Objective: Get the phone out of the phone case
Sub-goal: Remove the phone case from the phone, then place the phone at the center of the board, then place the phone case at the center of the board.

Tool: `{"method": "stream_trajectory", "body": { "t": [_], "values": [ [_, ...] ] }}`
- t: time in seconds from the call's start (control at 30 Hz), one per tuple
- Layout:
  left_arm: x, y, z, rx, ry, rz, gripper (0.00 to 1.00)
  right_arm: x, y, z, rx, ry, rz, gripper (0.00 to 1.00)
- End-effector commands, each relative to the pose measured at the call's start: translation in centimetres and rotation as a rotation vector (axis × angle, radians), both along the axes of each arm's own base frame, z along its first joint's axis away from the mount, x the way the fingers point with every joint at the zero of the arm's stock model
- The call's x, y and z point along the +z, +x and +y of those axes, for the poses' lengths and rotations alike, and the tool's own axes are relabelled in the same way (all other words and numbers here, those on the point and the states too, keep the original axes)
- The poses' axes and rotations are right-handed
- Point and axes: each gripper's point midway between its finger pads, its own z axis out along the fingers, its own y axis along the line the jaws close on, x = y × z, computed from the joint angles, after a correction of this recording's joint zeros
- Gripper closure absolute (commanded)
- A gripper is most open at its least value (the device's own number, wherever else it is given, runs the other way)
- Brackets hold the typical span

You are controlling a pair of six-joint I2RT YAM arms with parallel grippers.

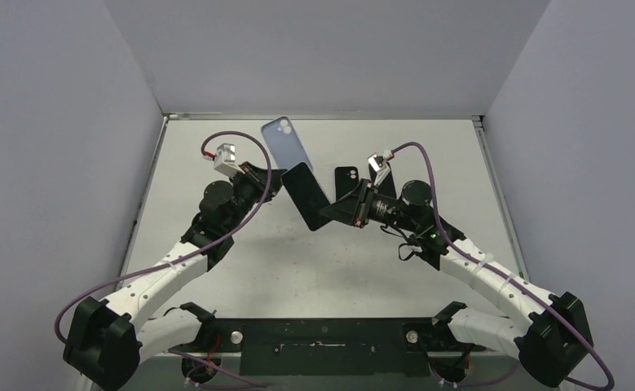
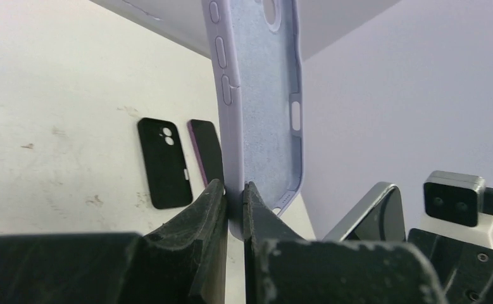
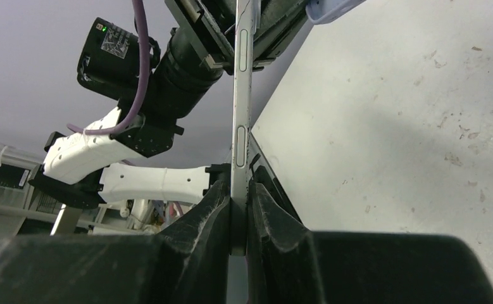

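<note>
The lavender phone case [image 1: 286,148] is held up off the table, and my left gripper [image 1: 271,181] is shut on its lower edge. In the left wrist view the case [image 2: 262,107] shows its empty fuzzy inside, its side wall pinched between the fingers of the left gripper [image 2: 234,196]. The phone [image 1: 306,195], a dark slab with a silver frame, is out of the case and just right of it. My right gripper [image 1: 330,213] is shut on its lower end. In the right wrist view the phone's thin edge [image 3: 242,126] stands upright between the jaws of the right gripper [image 3: 239,202].
A black phone case [image 1: 346,181] lies flat on the white table [image 1: 240,269] behind the right gripper. In the left wrist view it [image 2: 162,161] lies beside a dark phone with a purple rim [image 2: 205,152]. Grey walls close in the table on three sides.
</note>
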Motion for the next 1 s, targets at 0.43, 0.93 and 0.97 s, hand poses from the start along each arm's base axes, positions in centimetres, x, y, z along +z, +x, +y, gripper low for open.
{"method": "stream_trajectory", "body": {
  "t": [0.43,0.93,0.97],
  "values": [
    [-4.7,1.1,2.6,-0.048,0.246,0.104,1.0,-0.3,7.2,-9.1,-0.194,-0.135,-0.149,1.0],
    [-12.7,5.1,-2.2,-0.3,0.34,0.285,1.0,-8.4,18.0,-24.4,-0.662,-0.296,-0.058,1.0],
    [-13.1,5.4,-2.5,-0.306,0.34,0.294,1.0,-9.3,18.4,-25.5,-0.682,-0.311,-0.037,1.0]
  ]
}}
